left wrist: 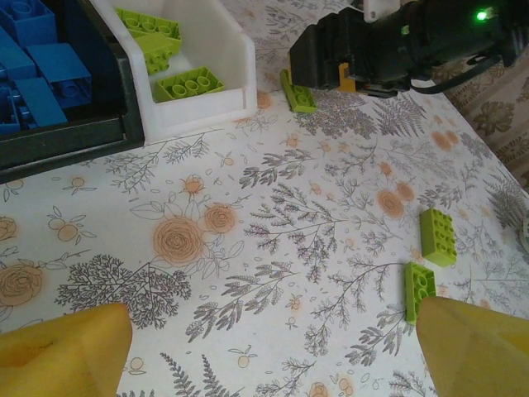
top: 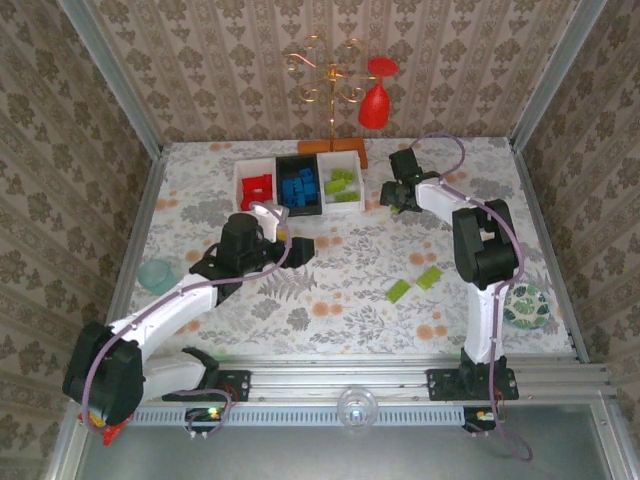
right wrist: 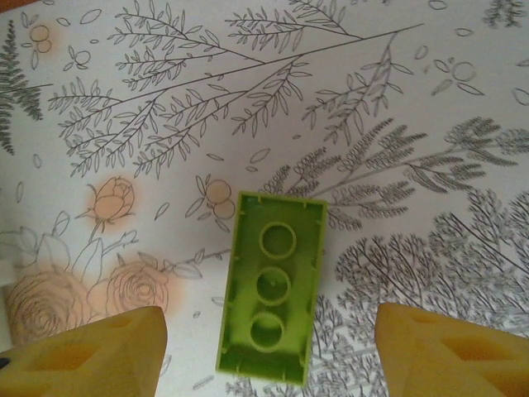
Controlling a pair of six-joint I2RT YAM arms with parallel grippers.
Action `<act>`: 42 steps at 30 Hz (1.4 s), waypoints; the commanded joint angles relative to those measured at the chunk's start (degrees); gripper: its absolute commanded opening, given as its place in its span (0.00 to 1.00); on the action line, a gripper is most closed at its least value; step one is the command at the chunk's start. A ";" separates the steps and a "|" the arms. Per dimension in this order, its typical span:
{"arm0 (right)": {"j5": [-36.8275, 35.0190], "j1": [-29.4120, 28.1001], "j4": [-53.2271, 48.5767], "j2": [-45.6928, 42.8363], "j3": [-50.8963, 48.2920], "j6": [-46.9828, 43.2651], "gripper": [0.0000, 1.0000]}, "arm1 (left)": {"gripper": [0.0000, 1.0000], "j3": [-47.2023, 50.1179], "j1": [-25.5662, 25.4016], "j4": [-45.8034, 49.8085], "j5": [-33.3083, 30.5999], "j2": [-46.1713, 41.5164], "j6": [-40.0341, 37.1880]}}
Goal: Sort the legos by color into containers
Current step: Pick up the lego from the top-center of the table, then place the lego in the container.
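The containers stand in a row at the back: a white bin (top: 256,170) with red legos, a black bin (top: 298,165) with blue ones, and a white bin (top: 350,200) with lime ones. My right gripper (top: 398,197) hovers just right of them, open. A lime lego (right wrist: 273,285) lies studs-down on the table between its fingers (right wrist: 91,356), touching neither. My left gripper (left wrist: 273,347) is open over bare tablecloth in front of the bins. Two lime legos (left wrist: 437,236) (left wrist: 419,289) lie to its right, seen from above as a pair (top: 398,291) (top: 429,278).
A teal bowl (top: 157,275) sits at the left edge and a patterned dish (top: 525,305) at the right edge. Behind the bins rises a gold stand (top: 330,80) on an orange-brown base (top: 345,152), with a red wine glass (top: 374,100) hanging from it.
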State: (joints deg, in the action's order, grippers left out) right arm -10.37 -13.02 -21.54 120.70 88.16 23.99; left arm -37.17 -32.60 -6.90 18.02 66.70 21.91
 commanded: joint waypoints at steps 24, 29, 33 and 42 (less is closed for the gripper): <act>8.56 -1.83 10.78 -11.18 -7.74 0.16 0.34 | 0.90 -1.60 0.21 -0.11 -1.20 0.17 -0.47; 13.58 -7.20 14.43 -13.32 -6.66 -0.05 0.34 | 0.90 -0.33 0.96 -1.40 -2.64 -1.02 0.42; 13.67 -9.57 11.45 -7.65 0.95 -0.39 0.35 | 0.90 0.12 1.23 -1.46 -2.65 -1.65 0.67; 13.64 -9.97 6.81 2.60 13.33 -0.43 0.43 | 0.91 0.59 1.73 -0.78 -2.40 -3.06 0.51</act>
State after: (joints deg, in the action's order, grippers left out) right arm 2.44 -23.29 -11.07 121.62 98.28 23.90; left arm -37.23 -31.35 -6.92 15.99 64.99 21.91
